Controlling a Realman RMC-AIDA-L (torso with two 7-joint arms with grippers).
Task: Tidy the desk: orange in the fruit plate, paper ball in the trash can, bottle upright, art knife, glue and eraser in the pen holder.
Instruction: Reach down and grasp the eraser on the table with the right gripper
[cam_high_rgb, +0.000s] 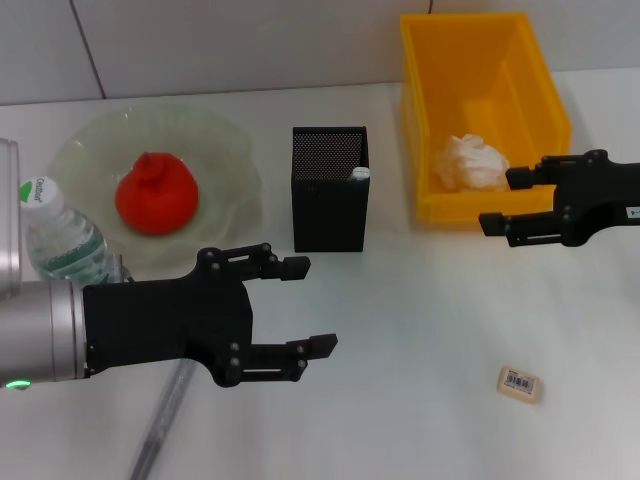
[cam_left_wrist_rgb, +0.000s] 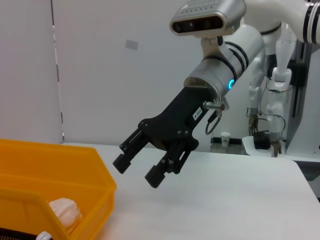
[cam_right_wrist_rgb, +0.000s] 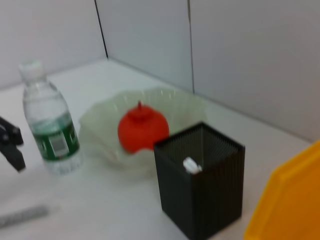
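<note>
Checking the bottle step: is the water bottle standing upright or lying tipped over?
Upright. The bottle stands on its base beside the fruit plate, white cap on top.

A red-orange orange sits in a translucent pale-green fruit plate upper left, beside a black mesh pen holder and a yellow trash can holding a white paper ball.

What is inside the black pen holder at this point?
One white-capped item, probably the glue, stands in a corner of the pen holder. The mesh walls hide its body and anything lower down.
</note>
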